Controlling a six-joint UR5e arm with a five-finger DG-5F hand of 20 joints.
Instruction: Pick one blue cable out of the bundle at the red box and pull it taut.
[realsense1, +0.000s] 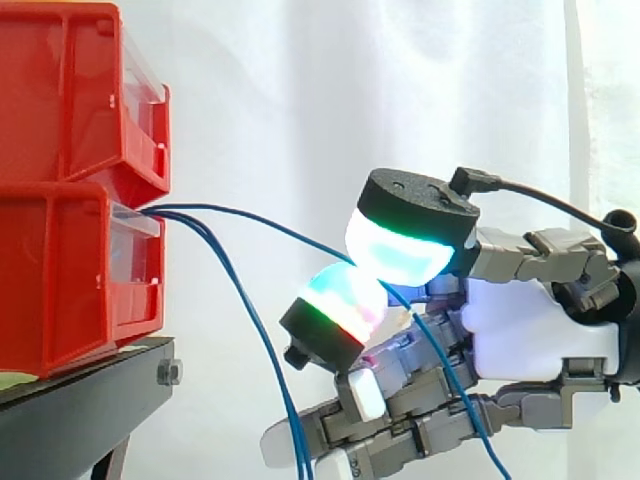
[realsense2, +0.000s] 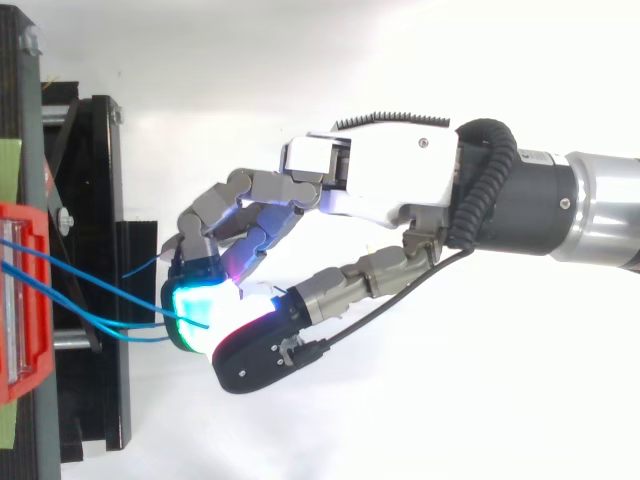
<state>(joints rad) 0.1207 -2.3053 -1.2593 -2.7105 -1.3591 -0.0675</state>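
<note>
At the far left of the side view stands the red box (realsense1: 70, 270), one bin stacked on another on a black stand (realsense1: 80, 400), and the bundle comes out of the gap between the two bins on the side facing the hand. Just right of the red box the bundle splits: the loose cables (realsense1: 250, 312) sag steeply down and away from it, while one blue cable (realsense1: 270, 227) runs out almost level and then slopes gently down, well clear of the rest.

Further right of the red box, that single blue cable ends up between two glowing fingertips (realsense1: 400, 250) of the hand (realsense2: 380, 170), which are pressed together around it. The hand is clamped on this one strand, with its other fingers curled below. Beyond the pinch, the strand's free end hangs down past the palm.

Judging from this, singling out and grasping one strand looks done. The stretch from the red box to the pinch shows a slight bow, so the tightening seems only partly finished. What looks left is drawing the hand further away from the red box until that bow goes
</note>
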